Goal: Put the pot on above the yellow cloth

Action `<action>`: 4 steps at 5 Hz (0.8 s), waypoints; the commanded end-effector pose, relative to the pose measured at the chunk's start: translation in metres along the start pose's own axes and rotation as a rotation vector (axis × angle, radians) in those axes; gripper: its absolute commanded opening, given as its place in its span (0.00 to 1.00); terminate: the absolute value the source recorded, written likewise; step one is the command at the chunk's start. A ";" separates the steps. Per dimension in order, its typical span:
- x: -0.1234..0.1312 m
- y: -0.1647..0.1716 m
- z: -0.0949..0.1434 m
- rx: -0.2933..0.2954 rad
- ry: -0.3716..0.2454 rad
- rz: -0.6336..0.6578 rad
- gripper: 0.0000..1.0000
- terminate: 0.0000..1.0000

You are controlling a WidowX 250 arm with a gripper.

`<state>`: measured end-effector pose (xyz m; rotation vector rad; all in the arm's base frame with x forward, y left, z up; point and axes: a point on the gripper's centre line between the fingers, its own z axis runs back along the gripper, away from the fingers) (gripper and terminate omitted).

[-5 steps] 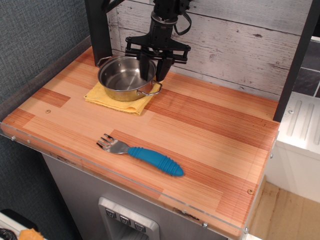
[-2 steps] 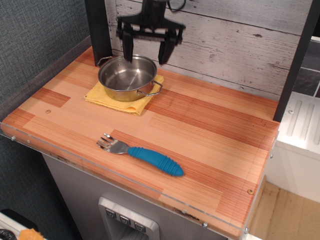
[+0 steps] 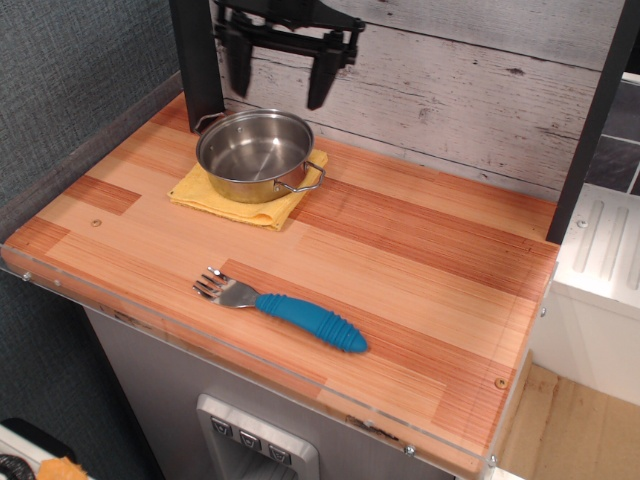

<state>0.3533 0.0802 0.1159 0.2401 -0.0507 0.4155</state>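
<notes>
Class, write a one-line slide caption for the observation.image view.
Steel pot rests on the yellow cloth; open gripper hangs above; blue-handled fork lies near the wooden counter's front edge.

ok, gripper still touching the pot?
Apart. The observation.image view shows the gripper raised well above the pot, fingers spread with wall visible between them and the rim. The pot sits alone on the yellow cloth.

A striped wooden surface (image 3: 420,260), in light and reddish planks, fills the view, with a clear plastic strip along its near edge. Behind its far edge stands a whitewashed plank wall (image 3: 480,70). A dark post (image 3: 195,60) rises at the far left corner and another (image 3: 595,110) at the far right. Grey textured wall (image 3: 70,80) lies to the left; a white cabinet (image 3: 600,290) and tan floor (image 3: 570,430) lie to the right.
</notes>
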 end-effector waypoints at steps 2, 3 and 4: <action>-0.062 0.035 0.046 0.006 0.001 0.022 1.00 0.00; -0.085 0.062 0.052 0.010 -0.003 0.137 1.00 0.00; -0.103 0.088 0.063 0.015 0.010 0.254 1.00 1.00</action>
